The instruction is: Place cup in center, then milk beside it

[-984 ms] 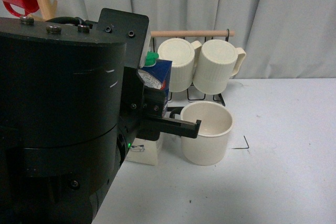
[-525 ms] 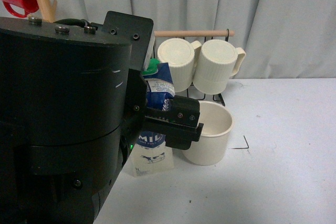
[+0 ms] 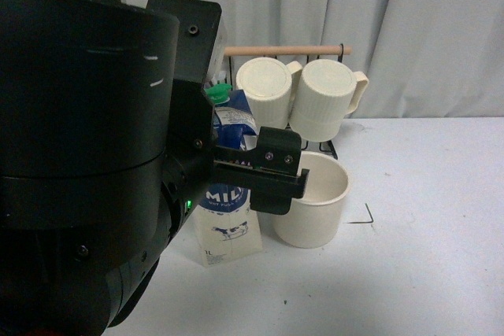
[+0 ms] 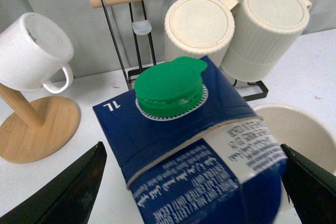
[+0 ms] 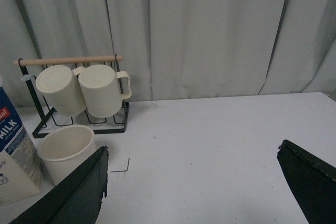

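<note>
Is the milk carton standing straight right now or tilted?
Standing straight. In the front view the milk carton stands upright on the table, its green cap above its base.

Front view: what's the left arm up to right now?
The left end effector is open around the upper part of the milk carton, which stands upright on the white table right beside the wide cream cup. The cup sits upright next to a black corner mark. The right end effector is open and holds nothing. Two ribbed mugs hang on the rack behind.
</note>
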`<state>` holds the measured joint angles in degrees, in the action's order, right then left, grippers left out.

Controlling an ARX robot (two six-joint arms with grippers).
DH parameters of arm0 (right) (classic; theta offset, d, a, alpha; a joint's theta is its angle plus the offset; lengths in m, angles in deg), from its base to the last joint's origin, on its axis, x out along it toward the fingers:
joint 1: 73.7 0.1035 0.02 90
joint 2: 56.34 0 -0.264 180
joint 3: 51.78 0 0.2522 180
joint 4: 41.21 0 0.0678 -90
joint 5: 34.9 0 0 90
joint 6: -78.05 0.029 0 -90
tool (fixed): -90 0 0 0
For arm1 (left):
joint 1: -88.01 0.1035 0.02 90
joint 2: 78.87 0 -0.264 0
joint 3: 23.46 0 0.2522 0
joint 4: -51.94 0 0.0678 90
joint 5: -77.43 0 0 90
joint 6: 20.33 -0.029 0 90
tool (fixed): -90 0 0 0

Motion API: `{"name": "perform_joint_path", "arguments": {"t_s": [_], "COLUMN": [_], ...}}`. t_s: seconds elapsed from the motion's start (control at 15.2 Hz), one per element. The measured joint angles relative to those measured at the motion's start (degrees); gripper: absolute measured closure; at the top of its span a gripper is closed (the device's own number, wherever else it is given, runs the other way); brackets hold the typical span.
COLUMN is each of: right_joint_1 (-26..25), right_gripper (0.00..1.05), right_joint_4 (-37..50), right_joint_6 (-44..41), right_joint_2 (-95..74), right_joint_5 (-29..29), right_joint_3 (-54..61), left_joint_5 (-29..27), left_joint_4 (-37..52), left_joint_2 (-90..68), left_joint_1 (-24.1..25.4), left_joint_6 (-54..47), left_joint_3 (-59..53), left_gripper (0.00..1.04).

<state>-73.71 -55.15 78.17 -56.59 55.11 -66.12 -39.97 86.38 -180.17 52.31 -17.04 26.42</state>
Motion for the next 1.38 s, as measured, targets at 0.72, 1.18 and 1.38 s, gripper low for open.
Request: {"name": "perform_joint_path", "arguments": {"t_s": [0.72,1.18,1.38], "right_joint_1": [0.0,0.0,0.0], "right_gripper": [0.06,0.06,0.06], "right_joint_4": [0.0,0.0,-0.1], "right_joint_6": [0.0,0.0,0.0], "right_joint_2": [0.0,0.0,0.0], "right_joint_5": [0.0,0.0,0.0], "right_joint_3": [0.0,0.0,0.0], "left_joint_5": [1.8,10.2,3.6], "left_joint_4": [-0.2,-30.2,-31.1], "left_joint_2": [5.4,58.2,73.8], "left_joint_1": [-1.3,5.3,12.4], "left_joint_6": [2.5,7.0,0.1], "left_joint_3": [-6.2,-21.9,-24.5], "left_gripper": [0.07,0.07,0.38]}}
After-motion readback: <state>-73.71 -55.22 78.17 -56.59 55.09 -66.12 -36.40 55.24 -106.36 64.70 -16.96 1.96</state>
